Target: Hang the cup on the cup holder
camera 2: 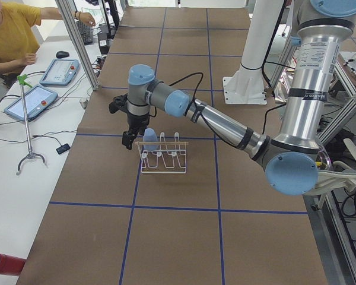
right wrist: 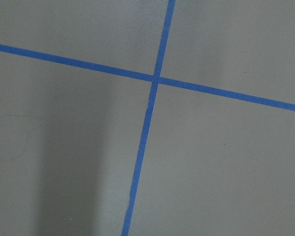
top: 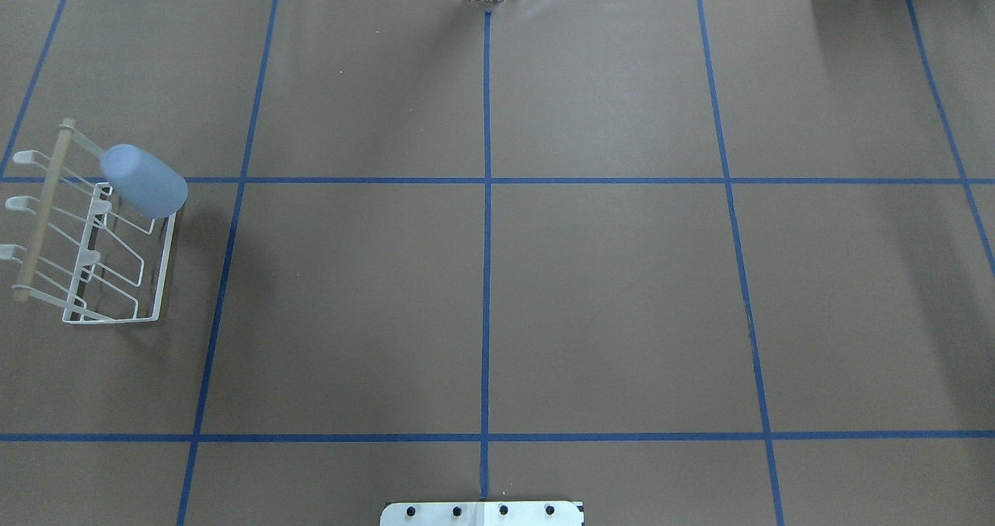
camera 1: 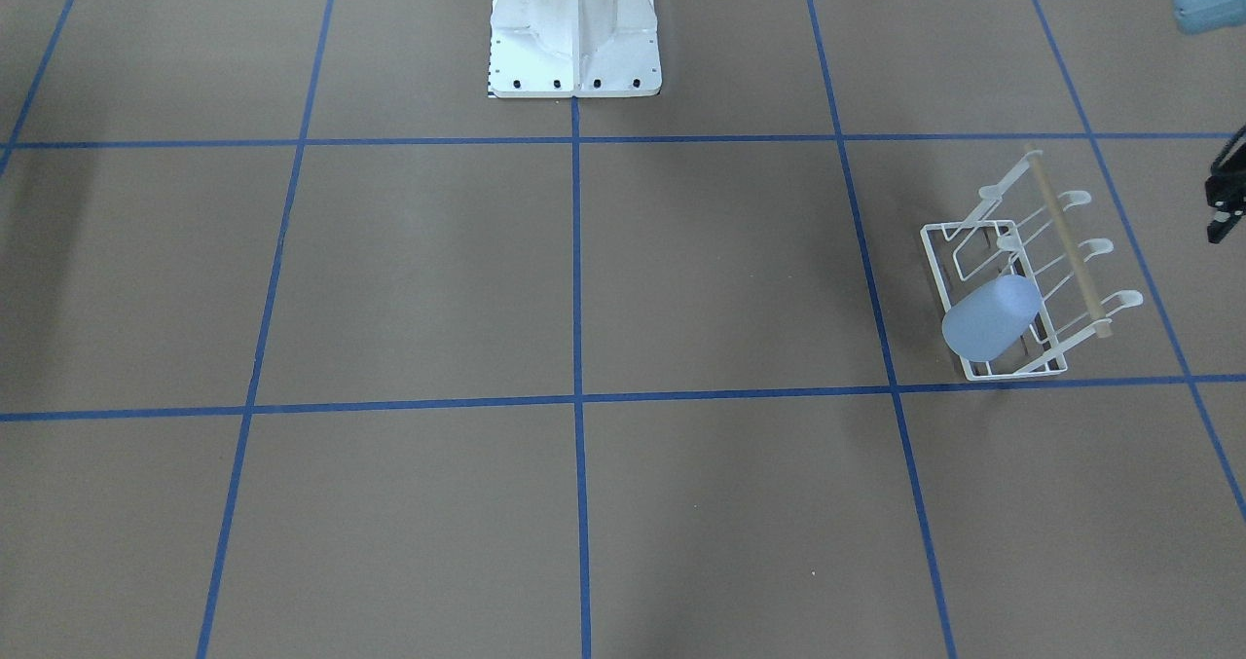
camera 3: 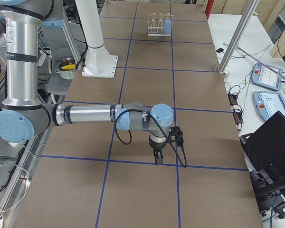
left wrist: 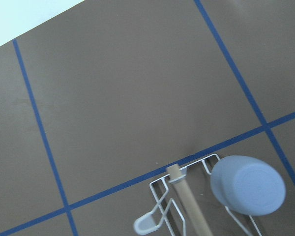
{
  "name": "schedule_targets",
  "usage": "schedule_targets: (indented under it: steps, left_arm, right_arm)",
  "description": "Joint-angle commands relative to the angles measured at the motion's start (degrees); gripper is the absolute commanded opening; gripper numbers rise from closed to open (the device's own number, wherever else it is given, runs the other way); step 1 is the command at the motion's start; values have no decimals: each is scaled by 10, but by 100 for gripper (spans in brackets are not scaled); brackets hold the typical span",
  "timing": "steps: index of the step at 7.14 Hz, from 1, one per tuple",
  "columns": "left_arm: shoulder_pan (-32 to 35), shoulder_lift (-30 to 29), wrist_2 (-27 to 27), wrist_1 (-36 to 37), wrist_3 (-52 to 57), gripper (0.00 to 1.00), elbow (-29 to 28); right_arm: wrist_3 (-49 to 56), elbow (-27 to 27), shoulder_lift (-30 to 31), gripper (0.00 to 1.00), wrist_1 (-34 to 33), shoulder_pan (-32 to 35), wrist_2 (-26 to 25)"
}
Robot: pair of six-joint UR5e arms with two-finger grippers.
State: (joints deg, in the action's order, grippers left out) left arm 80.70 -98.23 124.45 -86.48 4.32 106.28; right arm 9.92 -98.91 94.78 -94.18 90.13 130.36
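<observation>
The pale blue cup [camera 1: 991, 318] hangs upside down, tilted, on an end prong of the white wire cup holder [camera 1: 1061, 240]. Both show in the overhead view, cup [top: 144, 180] and holder [top: 161, 269], at the table's far left. The left wrist view shows the cup's base [left wrist: 248, 185] and the wooden dowel [left wrist: 187, 201] below the camera. My left gripper [camera 2: 129, 141] is just beside the cup [camera 2: 149, 138], apart from it; only its edge shows in the front view [camera 1: 1225, 201], and I cannot tell its state. My right gripper [camera 3: 158, 159] hangs over bare table far from the holder [camera 3: 154, 21]; its state is unclear.
The white robot pedestal [camera 1: 574, 26] stands at the table's middle back. Blue tape lines [top: 487, 223] grid the brown table. An operator [camera 2: 9, 32] and teach pendants [camera 2: 59, 71] are at a side bench. A laptop [camera 3: 270, 142] sits beyond the table's edge.
</observation>
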Motion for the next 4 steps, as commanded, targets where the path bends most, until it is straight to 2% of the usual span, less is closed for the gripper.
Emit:
schedule_targets:
  steps: [1, 3, 4]
  left_arm:
    - [49, 15, 14, -4, 88, 99, -87]
    - [84, 31, 16, -4, 49, 99, -103]
    - [84, 35, 31, 0, -33, 99, -103]
  right_arm:
    - [4, -1, 11, 100, -1, 39, 0]
    - [-5, -3, 14, 100, -2, 49, 2]
    - [-6, -5, 14, 100, -1, 49, 4]
